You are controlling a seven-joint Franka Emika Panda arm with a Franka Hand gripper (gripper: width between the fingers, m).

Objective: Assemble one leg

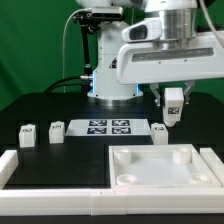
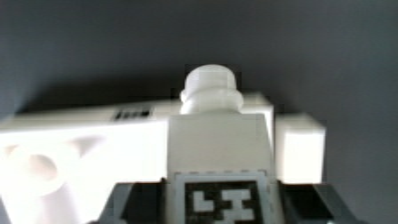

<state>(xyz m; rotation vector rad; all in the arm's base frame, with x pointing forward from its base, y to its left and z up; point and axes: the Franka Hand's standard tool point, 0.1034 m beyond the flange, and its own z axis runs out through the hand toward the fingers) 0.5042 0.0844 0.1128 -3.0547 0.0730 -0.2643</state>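
Observation:
My gripper (image 1: 174, 112) is shut on a white leg (image 1: 173, 109) with a black-and-white tag and holds it in the air above the table, behind the large white square tabletop (image 1: 165, 166) with round sockets. In the wrist view the held leg (image 2: 217, 125) fills the middle, its round peg end pointing away over the tabletop (image 2: 71, 140), with the dark fingers (image 2: 139, 200) at either side of its tagged end. Three more legs rest on the table: two at the exterior view's left (image 1: 27, 136) (image 1: 56, 130), one by the marker board (image 1: 160, 130).
The marker board (image 1: 108, 127) lies flat at the table's middle back. A white rim (image 1: 50, 178) runs along the front and left. The arm's base (image 1: 112, 70) stands behind the board.

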